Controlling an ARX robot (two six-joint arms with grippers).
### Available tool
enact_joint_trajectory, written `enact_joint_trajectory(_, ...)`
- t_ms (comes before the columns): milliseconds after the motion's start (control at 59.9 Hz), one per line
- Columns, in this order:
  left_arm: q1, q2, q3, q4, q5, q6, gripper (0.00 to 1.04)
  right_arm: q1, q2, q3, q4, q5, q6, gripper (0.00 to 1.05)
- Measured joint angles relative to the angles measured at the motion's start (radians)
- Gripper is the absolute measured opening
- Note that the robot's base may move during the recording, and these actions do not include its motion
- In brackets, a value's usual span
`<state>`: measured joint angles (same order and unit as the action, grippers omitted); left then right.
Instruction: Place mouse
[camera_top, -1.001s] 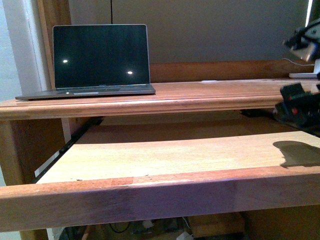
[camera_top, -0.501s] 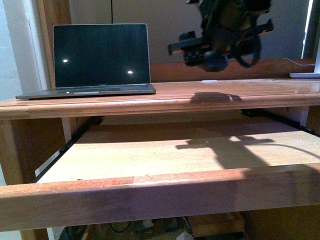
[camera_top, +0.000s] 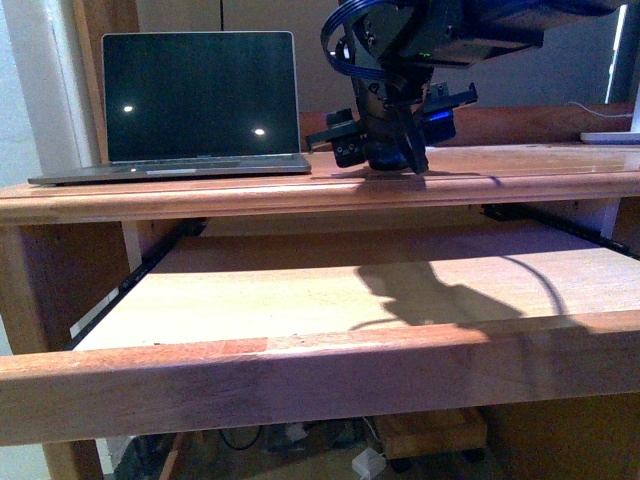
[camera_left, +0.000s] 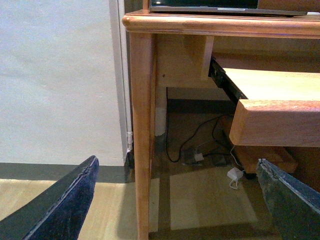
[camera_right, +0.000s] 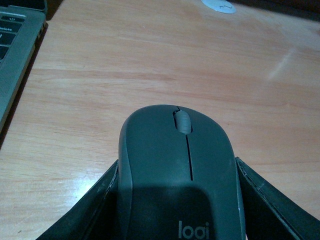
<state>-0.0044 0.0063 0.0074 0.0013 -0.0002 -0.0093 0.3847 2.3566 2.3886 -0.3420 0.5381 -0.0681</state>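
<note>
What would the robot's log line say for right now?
step: place mouse | right end effector: shut on mouse, low over desk top, right of laptop | left end effector: open, empty

A wooden desk (camera_top: 200, 195) stands against a grey wall (camera_top: 560, 80), its pale pull-out shelf (camera_top: 300, 290) drawn forward. Beside the desk's leg (camera_left: 141, 125) is a white wall (camera_left: 55, 80) with dark skirting (camera_left: 50, 170). Cables (camera_left: 176, 160) lie on the wooden floor (camera_left: 200, 200) beneath.
</note>
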Motion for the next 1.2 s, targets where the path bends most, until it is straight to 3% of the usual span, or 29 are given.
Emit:
enact_joint_trajectory(167,0.000,0.000,0.000,0.000,0.000,0.000,0.97,-0.002,-0.011,-0.050,0.081,-0.046,0.037,0.94)
enact_joint_trajectory(217,0.000,0.000,0.000,0.000,0.000,0.000,0.97,-0.005,-0.031,-0.096,0.114,-0.063,0.061,0.99)
enact_joint_trajectory(434,0.000,0.000,0.000,0.000,0.000,0.000,0.97,-0.066,-0.217,-0.370,0.285,-0.177,0.145,0.97)
enact_joint_trajectory(684,0.000,0.000,0.000,0.000,0.000,0.000,0.97,-0.227,-0.697,-0.932,0.582,-0.407,0.131,0.97)
enact_joint_trajectory(918,0.000,0.000,0.000,0.000,0.000,0.000,0.97,-0.388,-1.017,-1.491,0.706,-0.670,0.077,0.97)
enact_joint_trajectory(934,0.000,0.000,0.000,0.000,0.000,0.000,0.97,-0.403,-1.045,-1.550,0.719,-0.694,0.063,0.97)
enact_joint_trajectory(951,0.000,0.000,0.000,0.000,0.000,0.000,0.97,-0.465,-1.186,-1.784,0.758,-0.802,0.023,0.97)
enact_joint_trajectory(984,0.000,0.000,0.000,0.000,0.000,0.000,0.97,-0.491,-1.231,-1.849,0.764,-0.839,0.022,0.97)
enact_joint_trajectory(1201,0.000,0.000,0.000,0.000,0.000,0.000,0.97,-0.565,-1.310,-1.986,0.769,-0.913,0.017,0.97)
